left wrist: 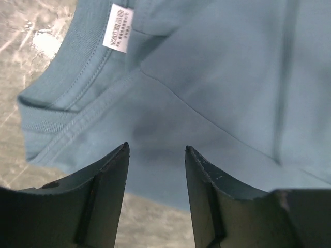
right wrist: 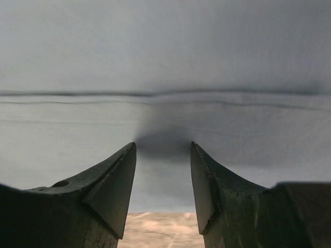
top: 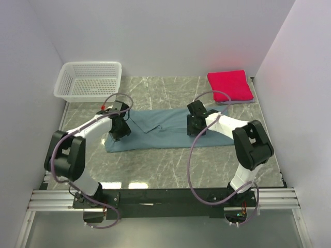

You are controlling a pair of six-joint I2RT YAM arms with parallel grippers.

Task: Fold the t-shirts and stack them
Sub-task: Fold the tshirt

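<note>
Left gripper (left wrist: pixel 156 147): jaws apart, nothing between them, held just above the collar end of the muted teal-blue cloth t-shirt (top: pixel 160 129). Right gripper (right wrist: pixel 163 144): jaws likewise apart, over a stitched edge toward the other end. The shirt is laid lengthwise mid-counter (top: pixel 155 165).

Step judged: a further fold is being set up; cloth must be pinched at both ends before lifting.

Far right, a folded crimson-pink shirt (top: pixel 230 85) is stacked on a thin pale lavender shirt (top: pixel 235 102). Far left, a white mesh plastic basket (top: pixel 92 64).
</note>
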